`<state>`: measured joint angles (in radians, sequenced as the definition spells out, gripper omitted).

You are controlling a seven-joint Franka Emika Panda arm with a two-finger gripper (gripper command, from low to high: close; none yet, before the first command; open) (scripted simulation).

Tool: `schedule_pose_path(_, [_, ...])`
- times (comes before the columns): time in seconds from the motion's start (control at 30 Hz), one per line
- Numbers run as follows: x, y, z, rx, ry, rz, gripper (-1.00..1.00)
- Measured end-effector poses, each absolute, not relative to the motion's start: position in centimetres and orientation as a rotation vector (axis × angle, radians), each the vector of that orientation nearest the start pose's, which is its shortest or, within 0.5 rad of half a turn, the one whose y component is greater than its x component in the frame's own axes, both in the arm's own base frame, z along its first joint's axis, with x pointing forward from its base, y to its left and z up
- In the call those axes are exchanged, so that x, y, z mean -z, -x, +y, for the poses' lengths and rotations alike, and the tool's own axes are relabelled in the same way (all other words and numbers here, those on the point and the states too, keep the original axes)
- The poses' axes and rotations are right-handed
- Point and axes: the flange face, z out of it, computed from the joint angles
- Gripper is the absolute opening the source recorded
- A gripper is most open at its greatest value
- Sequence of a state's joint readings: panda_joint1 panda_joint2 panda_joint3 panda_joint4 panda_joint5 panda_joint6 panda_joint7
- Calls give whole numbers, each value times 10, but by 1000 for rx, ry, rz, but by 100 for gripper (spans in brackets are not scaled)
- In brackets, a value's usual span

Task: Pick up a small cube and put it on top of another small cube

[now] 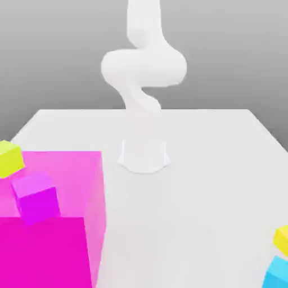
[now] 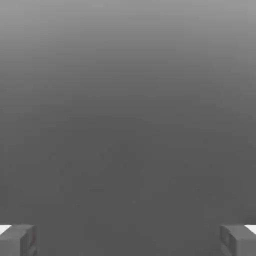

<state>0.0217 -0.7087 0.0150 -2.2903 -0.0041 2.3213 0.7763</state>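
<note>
From where I stood, the arm (image 1: 144, 68) rose from its base at the far part of the pale table (image 1: 185, 197); the gripper (image 2: 128, 242), seen in the hand view, was released, its two fingers parted wide with nothing between them. Toward the exterior view's left sat a big magenta block (image 1: 45, 253); on it a purple cube (image 1: 38, 199) lay near the front edge, turned a little askew, and a yellow-green cube (image 1: 10, 159) stood farther back, at the picture's border. Over at the exterior view's right edge there was a yellow cube (image 1: 282, 240), and just in front of it a blue cube (image 1: 277, 274); both were partly cut off.

To my eye the job was at its very start, the reach for a first cube; no small cube was stacked on another, and which pair was meant I couldn't tell. The next move called for choosing a cube, swinging the hand over it and turning the fingers square to its sides, then lowering with them apart before closing.
</note>
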Motion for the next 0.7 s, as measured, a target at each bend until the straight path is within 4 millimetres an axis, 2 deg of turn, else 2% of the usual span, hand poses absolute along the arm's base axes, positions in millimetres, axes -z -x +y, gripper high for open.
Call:
schedule_pose_path(0.17, [-625, -437, 54, 837, 2677, 838, 0])
schedule_pose_path(0.37, [-541, -488, 105, 668, 2840, 653, 0])
schedule_pose_path(0.53, [-462, -514, 151, 516, 2954, 478, 0])
schedule_pose_path(0.7, [-377, -521, 203, 353, 3043, 271, 0])
